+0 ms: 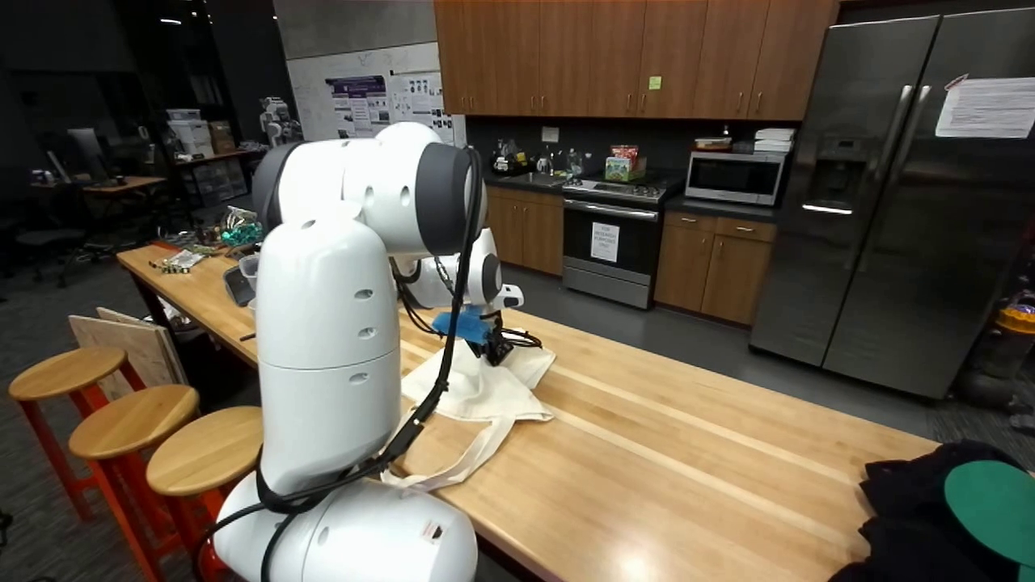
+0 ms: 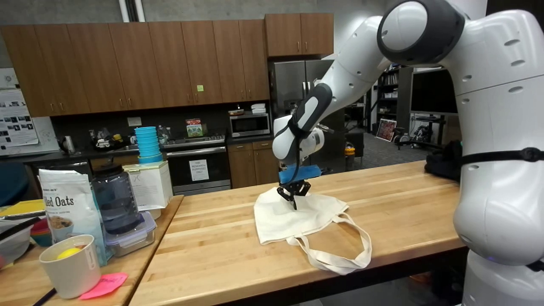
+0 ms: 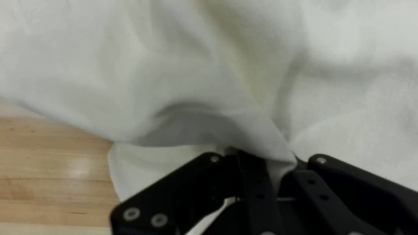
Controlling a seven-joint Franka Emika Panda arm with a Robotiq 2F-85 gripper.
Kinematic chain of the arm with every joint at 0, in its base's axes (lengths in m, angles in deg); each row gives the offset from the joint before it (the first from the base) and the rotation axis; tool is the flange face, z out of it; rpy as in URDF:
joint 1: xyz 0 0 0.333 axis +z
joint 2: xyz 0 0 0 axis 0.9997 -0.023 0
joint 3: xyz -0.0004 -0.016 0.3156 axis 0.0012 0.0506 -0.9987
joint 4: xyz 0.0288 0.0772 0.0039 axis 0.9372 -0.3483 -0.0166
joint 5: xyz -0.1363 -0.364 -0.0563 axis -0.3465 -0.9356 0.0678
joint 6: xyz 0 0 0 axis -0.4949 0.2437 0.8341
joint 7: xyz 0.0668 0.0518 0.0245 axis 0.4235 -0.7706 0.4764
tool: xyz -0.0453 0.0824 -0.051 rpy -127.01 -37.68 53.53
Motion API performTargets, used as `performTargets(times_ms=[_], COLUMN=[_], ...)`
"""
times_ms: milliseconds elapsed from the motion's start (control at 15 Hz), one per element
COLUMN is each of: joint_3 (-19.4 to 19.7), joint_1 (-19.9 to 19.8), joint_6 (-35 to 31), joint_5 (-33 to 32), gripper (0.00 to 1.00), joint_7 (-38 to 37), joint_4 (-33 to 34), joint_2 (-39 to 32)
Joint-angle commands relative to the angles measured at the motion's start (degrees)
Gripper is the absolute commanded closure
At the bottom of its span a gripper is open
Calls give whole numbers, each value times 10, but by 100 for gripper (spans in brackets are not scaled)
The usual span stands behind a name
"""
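Observation:
A cream cloth tote bag lies crumpled on the wooden table in both exterior views (image 1: 461,396) (image 2: 278,221). Its cloth fills most of the wrist view (image 3: 98,65). Its strap handles (image 2: 340,262) lie looped towards a table edge. My gripper (image 2: 294,203) points down onto the bag's upper middle; it also shows in an exterior view (image 1: 493,349), partly against the cloth. In the wrist view the gripper's black fingers (image 3: 279,173) are close together, with a fold of the cloth pinched between them. The fingertips themselves are partly hidden by the cloth. A blue piece (image 2: 300,173) sits above the fingers on the wrist.
The wooden table (image 2: 204,255) runs under the bag. A side table holds a cream mug (image 2: 70,267), an oats bag (image 2: 72,208), a dark jar (image 2: 117,197), and a lidded container (image 2: 131,233). A black item with green (image 1: 990,509) lies at the table's end. Stools (image 1: 206,449) stand alongside.

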Motion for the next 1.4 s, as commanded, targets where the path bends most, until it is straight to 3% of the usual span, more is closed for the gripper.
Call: performTargets(times_ms=[0, 533, 1333], joint_3=[16, 52, 101], joint_1=[-16, -67, -161], joint_6=[-49, -115, -139], joint_5=[11, 19, 99], gripper=[99, 99, 99], joint_7=[0, 32, 204], joint_4=[-59, -124, -144], joint_2=[35, 73, 86])
